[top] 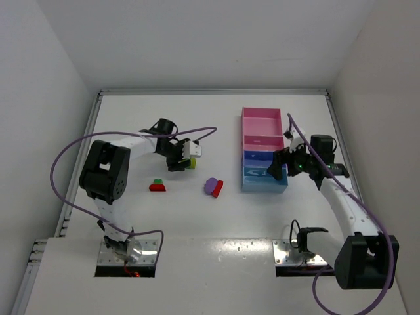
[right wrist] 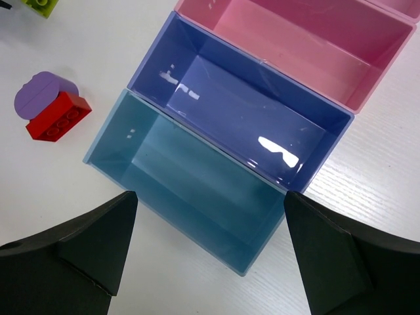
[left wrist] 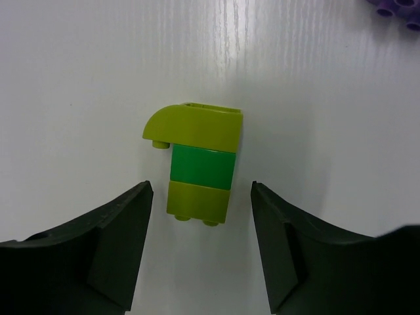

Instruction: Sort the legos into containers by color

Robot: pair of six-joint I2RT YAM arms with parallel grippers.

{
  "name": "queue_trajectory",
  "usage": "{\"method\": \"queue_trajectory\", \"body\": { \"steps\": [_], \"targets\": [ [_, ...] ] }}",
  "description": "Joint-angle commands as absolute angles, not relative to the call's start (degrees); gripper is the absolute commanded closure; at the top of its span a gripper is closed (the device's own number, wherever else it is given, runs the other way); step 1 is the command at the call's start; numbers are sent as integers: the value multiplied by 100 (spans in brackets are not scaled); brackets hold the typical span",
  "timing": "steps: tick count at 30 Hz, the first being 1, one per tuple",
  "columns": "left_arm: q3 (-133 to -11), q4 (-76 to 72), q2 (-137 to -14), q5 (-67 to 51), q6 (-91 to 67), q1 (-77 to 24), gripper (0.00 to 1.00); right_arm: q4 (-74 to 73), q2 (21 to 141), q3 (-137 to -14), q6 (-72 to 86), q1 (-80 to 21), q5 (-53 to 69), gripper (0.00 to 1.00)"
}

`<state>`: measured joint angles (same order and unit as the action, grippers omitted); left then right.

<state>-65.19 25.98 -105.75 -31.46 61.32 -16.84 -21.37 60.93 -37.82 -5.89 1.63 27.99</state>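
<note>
Left gripper (left wrist: 201,189), open, straddles the yellow-green lego (left wrist: 197,147): you are at pickup, so descend and pinch squarely; right gripper (right wrist: 209,198) hovers open.

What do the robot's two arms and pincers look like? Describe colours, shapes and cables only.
The left arm and right arm match: white tubular links, bulky black joint housings, a silvery metal base plate each. A thin purple cable loops alongside each. The left pincer and right pincer have two dark, matte, wedge-shaped fingers.
</note>
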Motion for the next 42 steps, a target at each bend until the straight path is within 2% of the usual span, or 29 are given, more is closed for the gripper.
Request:
{"method": "queue_trajectory", "body": {
  "steps": [1,9,11,13,18,24,32,34,42],
  "targets": [
    [-6434,2487,-10573,-3173,6521,-1731,34,-2030,6108,-4061,-677,123,2962,6],
    [-6434,2487,-10573,-3173,6635,-1731,50,-2030,6161,-4061,-624,123,3015,6],
    [-6434,2487,-10573,-3173,6636,-1731,51,-2030,6161,-4061,-624,123,3015,6],
    [-6381,2487,-10573,-3234,6636,-1731,59,-2030,6214,-4061,-624,123,3015,6],
    [-6328,2487,-10266,-3585,6329,-1784,68,-2030,6337,-4166,-484,123,3154,7],
    [-5898,2320,-9354,-4122,5328,-1854,70,-2101,6828,-4736,104,123,3910,8],
    [-5274,1609,-7885,-3824,3666,-2399,74,-1882,8032,-5633,1590,-508,5062,14],
    [-5326,1608,-7718,-3639,3420,-2479,77,-1820,8243,-5897,1765,-780,5203,14],
    [-5765,1608,-7725,-3533,2910,-2479,78,-1811,9306,-6811,1969,-1616,5598,15]
  ]
}}
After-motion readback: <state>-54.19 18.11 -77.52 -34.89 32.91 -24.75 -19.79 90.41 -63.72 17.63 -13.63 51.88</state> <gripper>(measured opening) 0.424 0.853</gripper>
